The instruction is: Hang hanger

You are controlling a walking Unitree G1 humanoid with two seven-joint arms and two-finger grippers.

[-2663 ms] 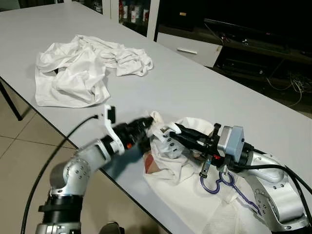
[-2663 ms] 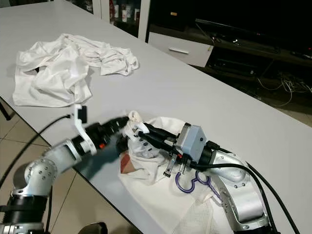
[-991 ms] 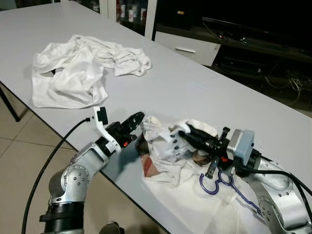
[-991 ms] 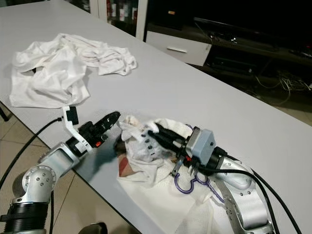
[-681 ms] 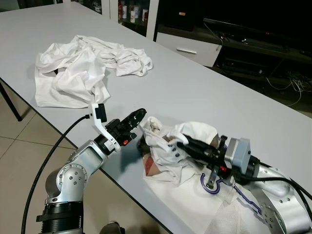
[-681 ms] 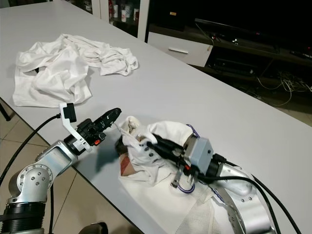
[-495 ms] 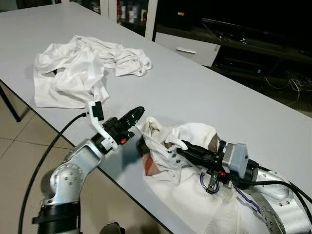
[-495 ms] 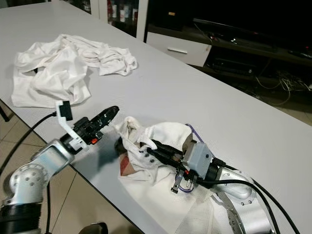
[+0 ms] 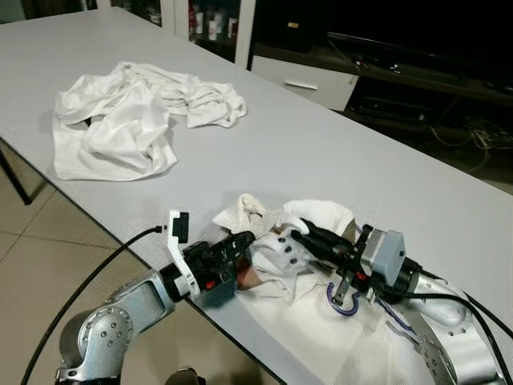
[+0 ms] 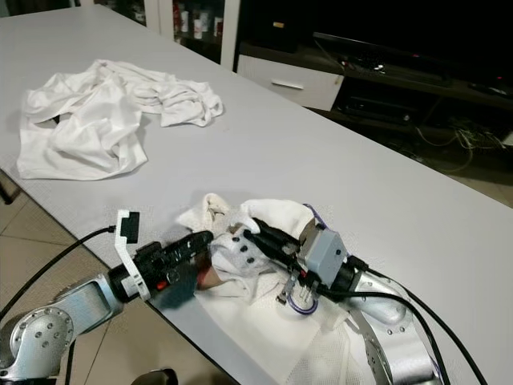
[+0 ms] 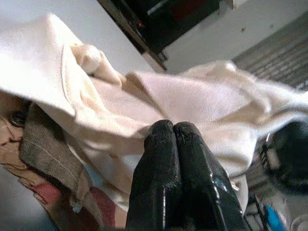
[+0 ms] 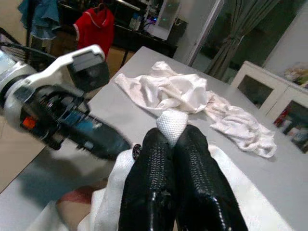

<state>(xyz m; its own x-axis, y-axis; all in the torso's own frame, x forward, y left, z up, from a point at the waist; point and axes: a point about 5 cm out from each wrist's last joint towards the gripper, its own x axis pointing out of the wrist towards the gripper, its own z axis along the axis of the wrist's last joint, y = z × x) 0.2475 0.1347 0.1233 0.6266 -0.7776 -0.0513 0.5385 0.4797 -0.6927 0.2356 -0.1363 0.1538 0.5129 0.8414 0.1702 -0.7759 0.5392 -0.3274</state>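
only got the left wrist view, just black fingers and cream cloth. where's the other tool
Observer: The right tool is on the same white garment, pinching a fold of it from the opposite side.
Operator: is the hanger anywhere near
Observer: Yes, a purple hanger lies on the cloth just below the right tool's wrist, its hook end showing.
Operator: anything else on the table
Observer: A second white garment lies crumpled at the far left of the grey table, well apart from both tools.
Operator: where's my tool sitting then
Observer: The left tool is at the table's near edge, at the garment's left side, fingers together.
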